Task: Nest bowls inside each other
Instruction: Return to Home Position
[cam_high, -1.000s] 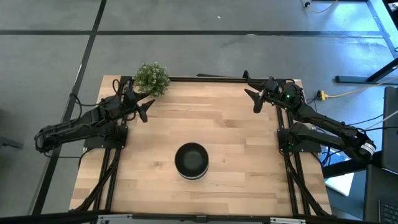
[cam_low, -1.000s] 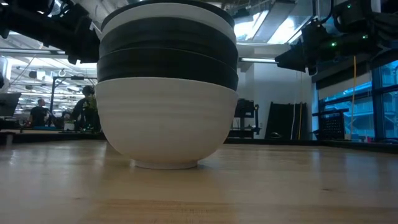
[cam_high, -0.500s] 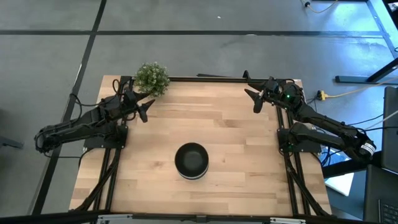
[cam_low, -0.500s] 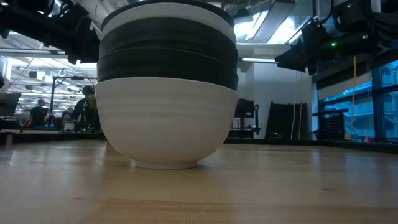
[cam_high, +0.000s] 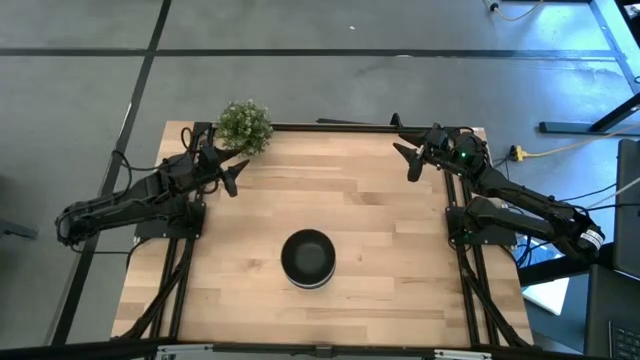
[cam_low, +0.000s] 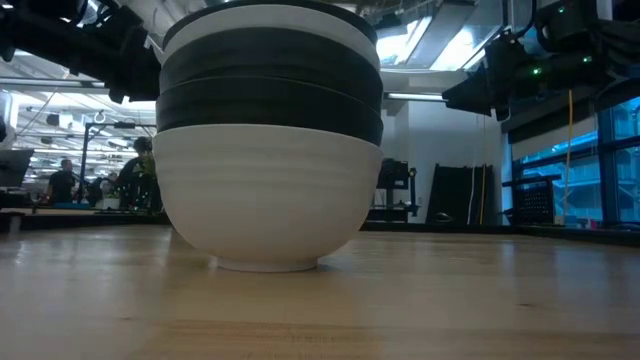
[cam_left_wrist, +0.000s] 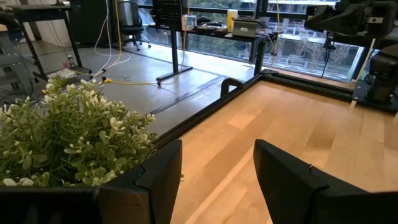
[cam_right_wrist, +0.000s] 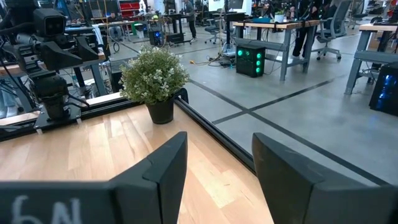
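Note:
The bowls (cam_high: 307, 258) stand nested in one stack near the middle of the table, toward its near edge; a black bowl shows on top from above. In the low view the stack (cam_low: 270, 140) rests by the foot of a white bowl on the wood, with black and white rims above it. My left gripper (cam_high: 232, 172) hovers open near the far left corner, beside the plant. My right gripper (cam_high: 407, 160) hovers open near the far right corner. Both are well away from the stack.
A small green potted plant (cam_high: 244, 126) stands at the table's far left corner, also in the right wrist view (cam_right_wrist: 155, 81). Black frame rails (cam_high: 330, 127) run along the table's edges. Bare wood lies all around the stack. People show far off in the room (cam_low: 65, 180).

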